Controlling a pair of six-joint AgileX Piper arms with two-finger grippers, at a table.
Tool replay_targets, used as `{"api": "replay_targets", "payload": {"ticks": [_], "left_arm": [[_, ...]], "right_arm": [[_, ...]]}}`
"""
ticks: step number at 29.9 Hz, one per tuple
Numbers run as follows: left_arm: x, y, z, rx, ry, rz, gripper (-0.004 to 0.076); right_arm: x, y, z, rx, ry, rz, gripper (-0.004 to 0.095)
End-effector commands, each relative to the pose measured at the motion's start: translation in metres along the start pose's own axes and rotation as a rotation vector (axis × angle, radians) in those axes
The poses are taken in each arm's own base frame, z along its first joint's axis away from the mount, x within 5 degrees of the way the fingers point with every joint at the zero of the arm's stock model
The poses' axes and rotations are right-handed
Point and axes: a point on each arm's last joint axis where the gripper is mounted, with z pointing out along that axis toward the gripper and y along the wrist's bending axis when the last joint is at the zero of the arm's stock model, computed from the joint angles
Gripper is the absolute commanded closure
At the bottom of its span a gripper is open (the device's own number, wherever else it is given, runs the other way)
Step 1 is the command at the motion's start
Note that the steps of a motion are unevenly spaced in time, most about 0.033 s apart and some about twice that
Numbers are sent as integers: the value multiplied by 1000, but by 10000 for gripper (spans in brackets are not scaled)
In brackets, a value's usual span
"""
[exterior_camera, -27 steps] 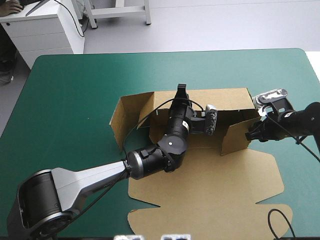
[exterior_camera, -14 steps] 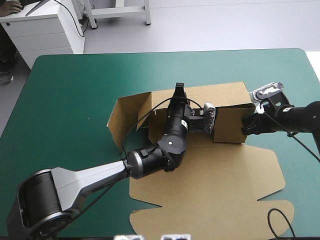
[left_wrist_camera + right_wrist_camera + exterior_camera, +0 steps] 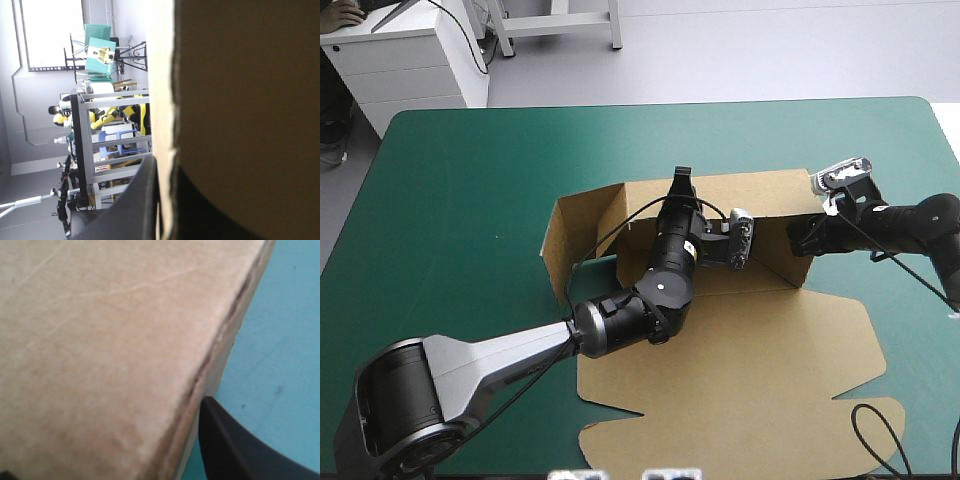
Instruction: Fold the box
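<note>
We see the table (image 3: 470, 200) with its teal-green cover filling most of the high view. On it, right of the middle, lies the brown box (image 3: 740, 380). Its lid lies flat toward the near edge. Beyond the lid the tray part has three walls raised: the far wall (image 3: 760, 195), the left wall (image 3: 575, 230), which leans outward, and the right wall (image 3: 780, 255), turned in toward the tray.

The left arm (image 3: 520, 355) reaches in from the near left corner and rises inside the tray, so that the left gripper (image 3: 681, 183) sits at the top edge of the far wall. In its wrist view the box (image 3: 250, 100) shows its edge running between the fingers, with one black finger (image 3: 142, 200) on one side and a dark shape on the other. We read the gripper as all but closed, pinching the wall.

The right gripper (image 3: 804, 240) is at the outer end of the right wall, near the box's far right corner. Its wrist view is filled by the box (image 3: 100, 340), with one finger (image 3: 235, 450) against the board's edge and a sliver of the other at the opposite side. It is part open, not clamping the board.
</note>
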Motion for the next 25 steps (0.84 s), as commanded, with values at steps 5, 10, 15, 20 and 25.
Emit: {"api": "replay_targets", "payload": {"ticks": [5,10,15,20,25], "left_arm": [[1,30,-17,-91,-42,-16,731],[1,30,-17,-91,-42,-16,731],[1,30,-17,-90,-46,-23,731],[-1,29,-17,-86,-64,-27,668],[-3,29,-18,-82,-82,-26,484]], "right_arm": [[-15,-5,-5,53,-104,44,920],[-14,-3,-5,30,-90,44,905],[-13,-2,-5,15,-83,80,907],[-13,-2,-5,16,-83,121,907],[-13,-3,-5,26,-78,161,907]]}}
